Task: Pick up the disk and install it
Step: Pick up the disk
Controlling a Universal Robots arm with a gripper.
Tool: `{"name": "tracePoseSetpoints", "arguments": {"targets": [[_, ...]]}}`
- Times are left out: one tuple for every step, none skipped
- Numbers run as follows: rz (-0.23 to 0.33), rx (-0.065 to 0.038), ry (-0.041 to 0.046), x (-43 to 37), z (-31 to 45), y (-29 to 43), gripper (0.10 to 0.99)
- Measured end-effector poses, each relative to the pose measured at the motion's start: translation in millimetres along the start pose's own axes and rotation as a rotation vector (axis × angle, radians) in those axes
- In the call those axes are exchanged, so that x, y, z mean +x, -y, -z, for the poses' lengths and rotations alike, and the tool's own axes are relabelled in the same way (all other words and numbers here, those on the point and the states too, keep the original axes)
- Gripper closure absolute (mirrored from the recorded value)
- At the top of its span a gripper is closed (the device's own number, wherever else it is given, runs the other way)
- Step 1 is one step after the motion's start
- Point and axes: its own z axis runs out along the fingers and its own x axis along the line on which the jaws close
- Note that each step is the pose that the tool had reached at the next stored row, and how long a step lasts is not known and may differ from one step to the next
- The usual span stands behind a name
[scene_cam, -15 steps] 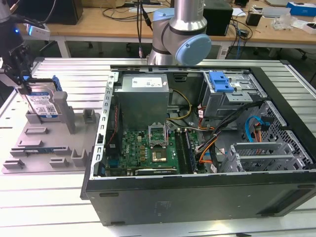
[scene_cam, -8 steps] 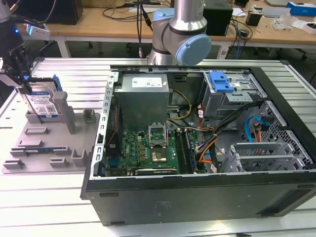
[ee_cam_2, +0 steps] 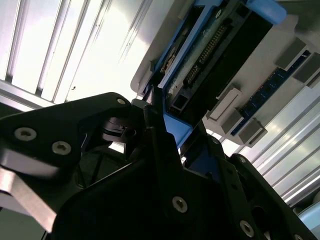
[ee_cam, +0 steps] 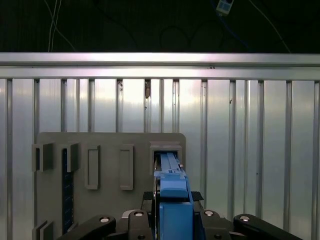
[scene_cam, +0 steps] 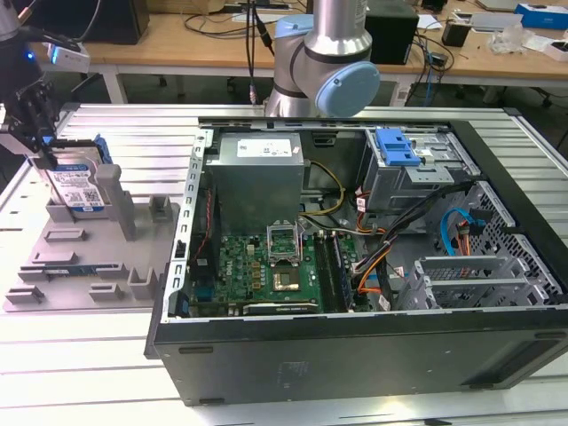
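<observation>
Exterior view: gripper (scene_cam: 40,133) at 9 o'clock of frame, down on the top edge of the disk (scene_cam: 78,188). Disk upright on edge, seated in slot of grey fixture (scene_cam: 98,266) on slatted bench (scene_cam: 71,355), label facing 5 o'clock. Open computer case (scene_cam: 355,355) lies just beside the fixture, at its 3 o'clock. Second wrist view: black fingers (ee_cam_2: 156,131) clenched on the disk's blue rail (ee_cam_2: 176,125). First wrist view: blue rail (ee_cam: 172,192) runs between the finger links, lower end in the fixture slot (ee_cam: 167,150).

disk (ee_cam: 174,215) edge-on in grey holder (ee_cam: 105,145) | claw (ee_cam: 174,196) gripping it; slatted table (ee_cam: 250,150)
</observation>
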Motion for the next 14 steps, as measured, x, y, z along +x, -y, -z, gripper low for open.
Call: {"name": "tracePoseSetpoints", "arguments": {"targets": [[0.0,0.0,0.0,0.0,0.0,0.0,0.718],[0.0,0.0,0.0,0.0,0.0,0.0,0.718],[0.0,0.0,0.0,0.0,0.0,0.0,0.718],[0.0,0.0,0.0,0.0,-0.1,0.0,0.718],[0.0,0.001,0.0003,0.0,0.9,0.1,0.718],[0.0,0.0,0.0,0.1,4.3,0.0,0.718],[0.0,0.0,0.0001,0.2,5.9,0.0,0.718],[0.0,0.0,0.0001,0.2,7.8,0.0,0.718],[0.0,0.0,0.0001,0.4,12.3,0.0,0.718],[0.0,0.0,0.0,0.5,16.1,0.0,0.718],[0.0,0.0,0.0,0.6,19.2,0.0,0.718],[0.0,0.0,0.0,0.7,21.9,0.0,0.718],[0.0,0.0,0.0,0.9,26.8,0.0,0.718],[0.0,0.0,0.0001,1.0,31.0,0.0,0.718]]}}
